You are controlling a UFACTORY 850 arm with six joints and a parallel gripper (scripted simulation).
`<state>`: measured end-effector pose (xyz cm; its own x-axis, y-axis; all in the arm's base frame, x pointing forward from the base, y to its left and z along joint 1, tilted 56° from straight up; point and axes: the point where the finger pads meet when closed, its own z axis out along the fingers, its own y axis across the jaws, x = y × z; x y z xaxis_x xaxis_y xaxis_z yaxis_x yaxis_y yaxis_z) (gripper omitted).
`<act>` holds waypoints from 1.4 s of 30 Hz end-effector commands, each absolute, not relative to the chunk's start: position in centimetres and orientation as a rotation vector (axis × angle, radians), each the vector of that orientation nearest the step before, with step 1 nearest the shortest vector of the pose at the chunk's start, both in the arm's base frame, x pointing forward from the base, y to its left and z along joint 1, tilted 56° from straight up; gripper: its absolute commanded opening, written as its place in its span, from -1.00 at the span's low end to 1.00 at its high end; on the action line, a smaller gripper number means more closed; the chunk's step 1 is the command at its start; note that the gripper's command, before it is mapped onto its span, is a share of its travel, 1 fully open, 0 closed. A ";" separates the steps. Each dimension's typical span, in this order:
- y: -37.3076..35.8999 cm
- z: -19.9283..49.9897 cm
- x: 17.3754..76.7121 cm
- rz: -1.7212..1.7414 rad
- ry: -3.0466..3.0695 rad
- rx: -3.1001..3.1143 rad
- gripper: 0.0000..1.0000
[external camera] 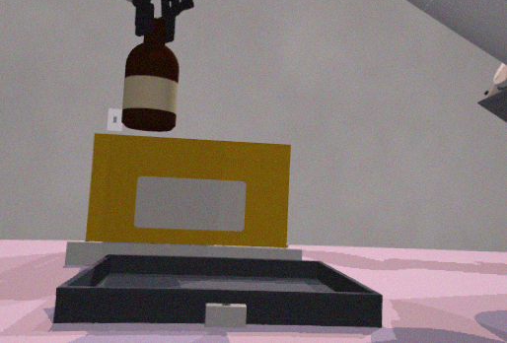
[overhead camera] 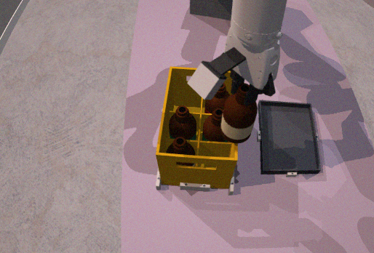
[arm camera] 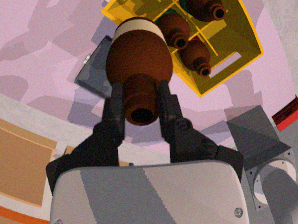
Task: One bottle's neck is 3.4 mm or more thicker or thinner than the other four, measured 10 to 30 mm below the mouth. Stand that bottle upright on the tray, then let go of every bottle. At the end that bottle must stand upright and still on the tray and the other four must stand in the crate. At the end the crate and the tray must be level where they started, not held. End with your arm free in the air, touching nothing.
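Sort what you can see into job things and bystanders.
Job:
- gripper
- held bottle
- four bottles in the crate
- yellow crate
- dark tray

Bystanders:
- white wall plate
- tan box

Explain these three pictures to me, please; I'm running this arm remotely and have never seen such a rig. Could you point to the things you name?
The machine is one jointed arm ending in a two-finger gripper [overhead camera: 252, 94] [external camera: 155, 29] [arm camera: 140, 93]. It holds a brown bottle [overhead camera: 239, 112] [external camera: 151, 68] [arm camera: 139, 60] by the neck, its label showing, in the air.

The top picture looks down on everything. The exterior one looks from low down, with the tray [overhead camera: 260, 154] [external camera: 148, 308] [arm camera: 90, 77] in front and the crate [overhead camera: 198, 172] [external camera: 197, 162] [arm camera: 200, 90] behind it. The wrist one looks along the gripper, past its fingers.

Crate and tray sit on a pink surface [overhead camera: 145, 212] [external camera: 419, 288] [arm camera: 30, 50]. Four more bottles stand in the crate's compartments; the tray has no bottle.
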<state>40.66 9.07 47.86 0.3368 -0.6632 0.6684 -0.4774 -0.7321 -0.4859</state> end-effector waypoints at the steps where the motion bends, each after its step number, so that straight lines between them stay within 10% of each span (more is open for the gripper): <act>1: 9.7 47.6 40.5 -1.348 1.038 -2.394 -1.00; 42: 16.4 43.6 39.1 -1.348 1.038 -2.394 -1.00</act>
